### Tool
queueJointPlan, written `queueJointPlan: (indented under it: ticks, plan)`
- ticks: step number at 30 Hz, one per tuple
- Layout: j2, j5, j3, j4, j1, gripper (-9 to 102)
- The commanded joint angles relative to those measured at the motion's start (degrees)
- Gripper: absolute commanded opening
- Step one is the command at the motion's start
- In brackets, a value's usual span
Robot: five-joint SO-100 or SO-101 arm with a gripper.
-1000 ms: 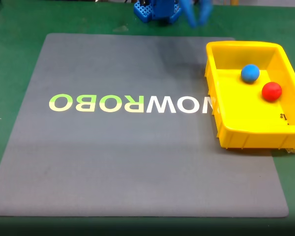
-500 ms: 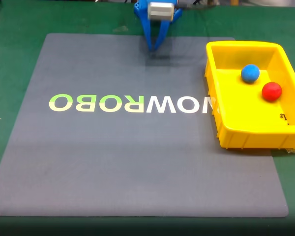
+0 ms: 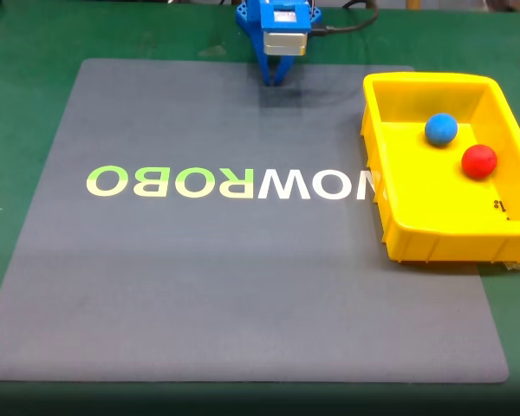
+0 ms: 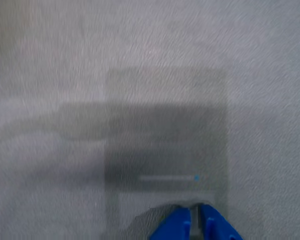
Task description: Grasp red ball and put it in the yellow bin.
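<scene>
The red ball (image 3: 479,161) sits inside the yellow bin (image 3: 433,237), low against its right wall in the fixed view, with the blue ball (image 3: 441,129) just beside it, up and to the left. The bin rests on the right edge of the grey mat (image 3: 243,286) over the green counter (image 3: 22,52). At the mat's top edge the blue gripper (image 3: 274,82) points down, jaws pressed almost together and empty; the wrist view shows its tips (image 4: 194,216) over bare mat.
</scene>
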Motion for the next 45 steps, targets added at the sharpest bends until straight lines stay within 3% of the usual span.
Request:
queueJointPlan:
  ticks: [1, 45]
  plan:
    - [0.8, -1.1, 1.8, 0.8, -0.6, 0]
    - [0.7, -3.7, 1.8, 1.8, 1.9, 0]
